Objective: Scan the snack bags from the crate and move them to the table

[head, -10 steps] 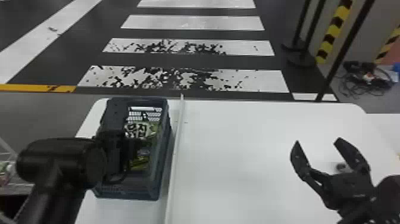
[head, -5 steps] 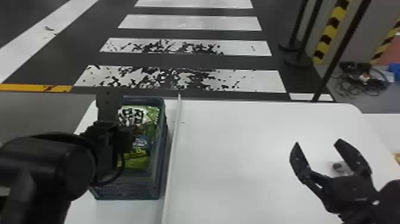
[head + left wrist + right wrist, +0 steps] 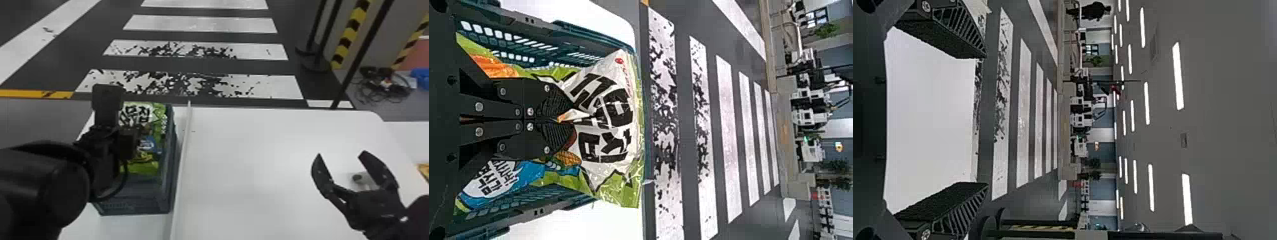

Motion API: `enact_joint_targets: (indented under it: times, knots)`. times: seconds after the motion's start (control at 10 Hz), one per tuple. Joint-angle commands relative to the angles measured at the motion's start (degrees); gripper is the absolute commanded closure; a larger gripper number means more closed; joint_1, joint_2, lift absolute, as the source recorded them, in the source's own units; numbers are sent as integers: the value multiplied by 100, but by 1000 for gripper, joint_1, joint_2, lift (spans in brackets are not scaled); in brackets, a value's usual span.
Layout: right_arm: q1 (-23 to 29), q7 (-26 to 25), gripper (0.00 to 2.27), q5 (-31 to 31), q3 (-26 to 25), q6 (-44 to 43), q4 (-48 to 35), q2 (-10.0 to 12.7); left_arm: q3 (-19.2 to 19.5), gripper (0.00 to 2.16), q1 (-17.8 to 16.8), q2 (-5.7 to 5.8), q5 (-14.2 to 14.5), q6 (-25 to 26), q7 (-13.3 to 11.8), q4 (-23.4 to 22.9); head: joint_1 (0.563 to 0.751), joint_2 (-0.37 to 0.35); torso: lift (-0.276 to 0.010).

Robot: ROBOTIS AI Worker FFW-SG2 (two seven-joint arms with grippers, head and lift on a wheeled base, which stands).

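Snack bag [image 3: 604, 125]: glossy, crinkled green film, white panel with bold black lettering, pinched into folds at the grip. Left gripper [image 3: 127, 142] is clamped on it at the crate [image 3: 134, 206]; the bag's far end reaches out past the crate's edge in the left wrist view. Versus one second prior, head view: bag and left gripper both higher, bag more exposed. Right gripper [image 3: 341, 153] is spread wide, empty, above the table [image 3: 255, 175].
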Motion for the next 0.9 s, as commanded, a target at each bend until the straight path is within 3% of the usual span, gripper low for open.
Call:
enact_joint_targets:
  times: [0.0, 0.4, 0.8]
  knots:
    - [20, 1, 76, -81, -36, -2, -5, 0, -18, 1892, 42, 0, -24, 53, 66, -304, 695, -1, -95]
    - [161, 1, 76, -90, -97, 16, -146, 9, -26, 1892, 226, 0, -120, 281, 75, -954, 695, -21, -95]
    - [240, 9, 76, -143, -133, -20, -216, 9, 44, 1892, 481, 158, -331, 246, 84, -945, 695, -9, -95]
